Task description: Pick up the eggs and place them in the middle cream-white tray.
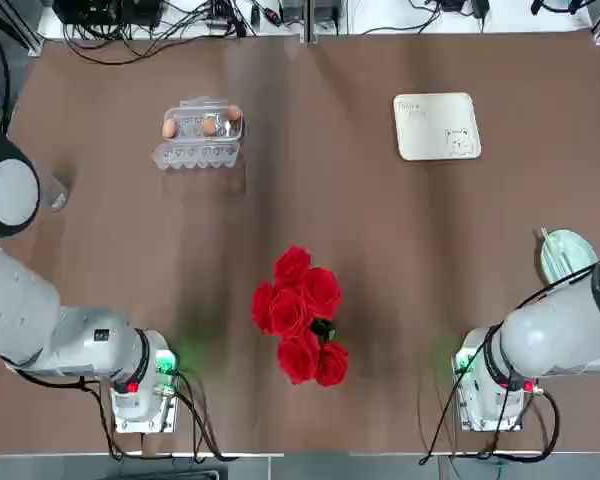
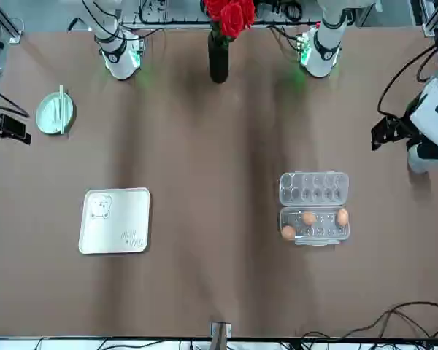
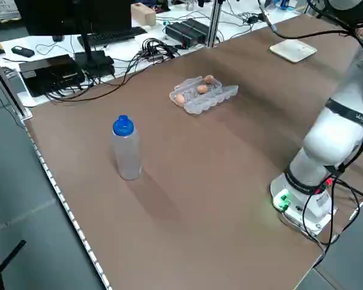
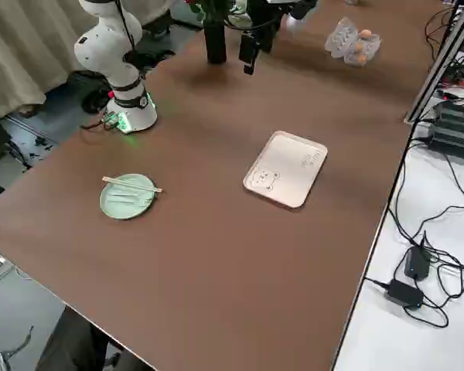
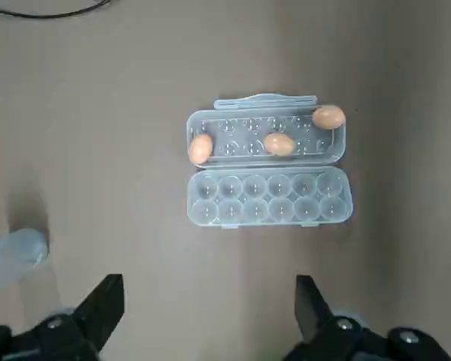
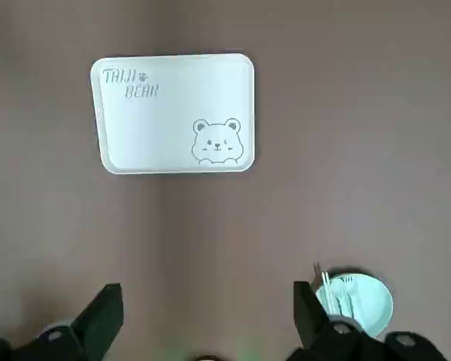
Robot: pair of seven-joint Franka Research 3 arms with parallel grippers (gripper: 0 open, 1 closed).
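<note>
Three brown-orange eggs (image 5: 279, 144) lie in one half of an open clear plastic carton (image 1: 198, 140) at the far left of the table; none sits in its cups; one egg (image 5: 328, 116) rests at each end and one in the middle. The cream-white tray (image 1: 437, 126) with a bear drawing lies bare at the far right. My left gripper (image 5: 209, 301) hangs open high above the table, on the near side of the carton. Over the right side, the right gripper (image 6: 208, 301) is raised and open, with the tray (image 6: 173, 113) well ahead of it. Neither holds anything.
A dark vase of red roses (image 1: 300, 315) stands in the middle near the arm bases. A pale green plate (image 1: 565, 255) with utensils lies at the right edge. A clear bottle with a blue cap (image 3: 126, 148) stands at the left edge.
</note>
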